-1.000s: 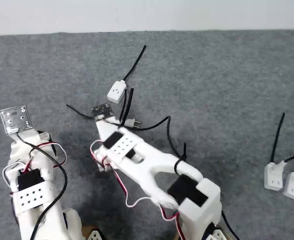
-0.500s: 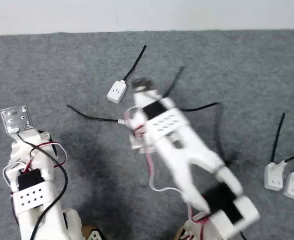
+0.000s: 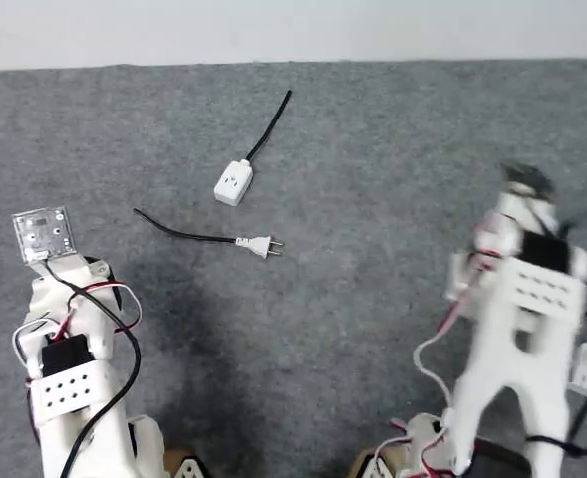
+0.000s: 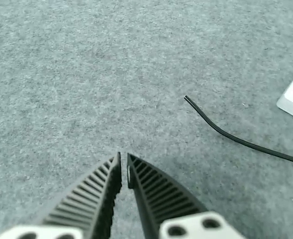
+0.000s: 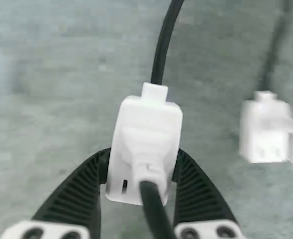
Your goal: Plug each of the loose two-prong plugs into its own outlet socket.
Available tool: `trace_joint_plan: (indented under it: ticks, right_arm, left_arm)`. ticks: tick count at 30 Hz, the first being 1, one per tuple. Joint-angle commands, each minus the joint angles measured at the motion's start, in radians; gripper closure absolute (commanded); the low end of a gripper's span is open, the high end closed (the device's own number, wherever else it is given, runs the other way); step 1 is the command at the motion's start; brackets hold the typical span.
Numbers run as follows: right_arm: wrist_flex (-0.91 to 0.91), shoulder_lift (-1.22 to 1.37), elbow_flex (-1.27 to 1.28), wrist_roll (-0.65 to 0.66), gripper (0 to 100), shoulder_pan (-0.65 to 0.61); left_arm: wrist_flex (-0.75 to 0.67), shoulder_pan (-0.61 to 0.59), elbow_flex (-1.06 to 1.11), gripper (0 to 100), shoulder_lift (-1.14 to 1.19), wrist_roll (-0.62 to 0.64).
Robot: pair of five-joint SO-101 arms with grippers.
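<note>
We watch the right arm swing off the middle of the grey mat (image 3: 373,149) to its 3 o'clock edge. The right gripper (image 5: 141,159) is clamped on a white outlet (image 5: 146,134), and a second cord runs out of that outlet's face, so a plug seems to be seated there. It now hangs beside the parked outlets (image 5: 263,127). We judge that this pair is done.

The loose plug (image 3: 261,245) lies near centre, with the free outlet (image 3: 232,183) just off at its 11 o'clock. The left gripper (image 4: 124,164) sits at 8 o'clock, its jaws nearly together and holding nothing.
</note>
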Motion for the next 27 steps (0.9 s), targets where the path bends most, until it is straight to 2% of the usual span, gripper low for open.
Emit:
trace_joint_plan:
  ticks: [1,4,8,11,13,16,20,23,26,27]
  right_arm:
    - [-0.168,-0.016,0.091,0.121,98.6,0.124]
    - [-0.24,0.05,0.121,0.187,95.7,0.176]
    - [-0.223,0.128,0.063,0.212,81.1,0.242]
    - [-0.084,0.15,-0.026,0.212,70.5,0.252]
    - [0.047,0.151,-0.091,0.212,67.2,0.249]
    - [0.226,0.151,-0.201,0.193,70.7,0.248]
    - [0.36,0.15,-0.295,0.087,81.6,0.222]
    - [0.371,0.151,-0.264,0.041,90.5,0.113]
    - [0.275,0.151,-0.169,-0.012,99.3,-0.042]
    - [0.234,0.153,-0.135,-0.029,99.1,-0.094]
  left_arm:
    - [-0.023,0.005,-0.031,98,-0.011,0.006]
    - [-0.023,0.014,-0.021,98,-0.011,0.006]
    - [0.006,0.066,-0.012,87,-0.011,0.006]
    - [0.015,0.092,-0.005,77,-0.011,0.008]
    - [0.023,0.097,-0.007,75,-0.011,0.009]
    - [0.057,0.101,-0.025,75,-0.011,0.011]
    - [0.132,0.158,-0.093,75,-0.009,0.012]
    - [0.221,0.209,-0.18,75,-0.009,0.012]
    - [0.238,0.267,-0.237,75,-0.009,0.012]
    - [0.236,0.282,-0.254,75,-0.009,0.012]
